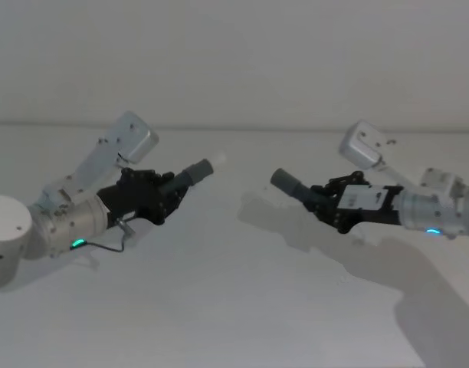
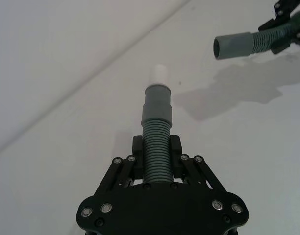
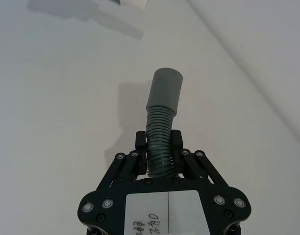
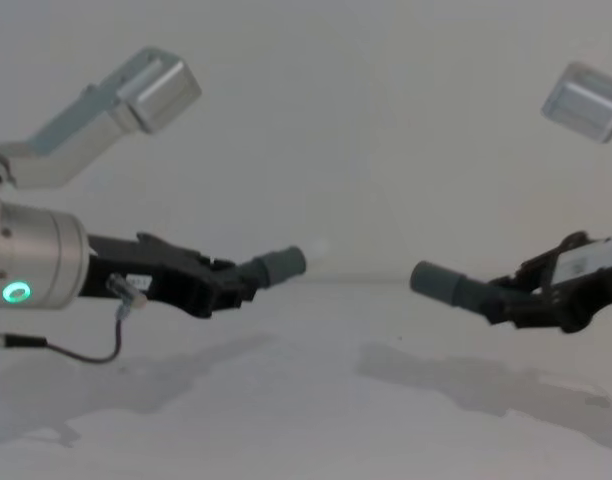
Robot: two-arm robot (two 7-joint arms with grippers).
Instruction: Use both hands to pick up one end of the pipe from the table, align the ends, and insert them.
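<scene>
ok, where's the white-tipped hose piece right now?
Head view, left of centre: the white-tipped hose piece is held above the table in the left gripper, tip pointing across a gap at the plain-cuffed piece in the right gripper.

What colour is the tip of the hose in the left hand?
White tip, narrower than the gray cuff behind it. Shows best in the left wrist view.

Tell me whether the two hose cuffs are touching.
Apart. The chest view shows an open gap between the white-tipped cuff and the plain gray cuff.
</scene>
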